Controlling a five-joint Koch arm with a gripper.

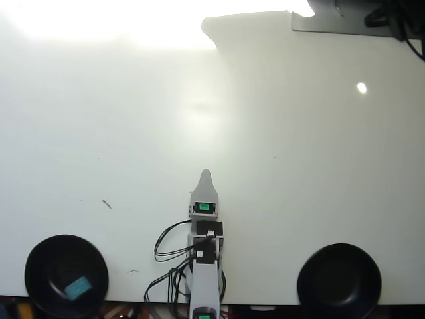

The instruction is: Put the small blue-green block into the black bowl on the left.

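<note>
Overhead view shows you the small grey gripper (205,175) near the bottom middle of the picture, pointing up the table. You see only one pointed tip from above, so you cannot tell if the gripper is open or closed. Nothing shows between its jaws, and the tip sits over bare table.

Just behind the tip you can see the grey and black arm (204,256) running straight down to the bottom edge, with a little green light on it. Thin black wires (166,242) loop out on its left side in this view.

Look to the bottom left corner and you find the round shiny black bowl (40,252). The small blue-green block (78,288) lies inside it, tilted a bit, near the lower right part of the bowl's floor. The block is well apart from the gripper.

Over at the bottom right sits a second round black bowl (339,279) of the same size, and you can see nothing in it.

Both bowls rest on the big white table (133,119), which has bright glare at the top and a few tiny dark marks (106,204) on its left side.
</note>
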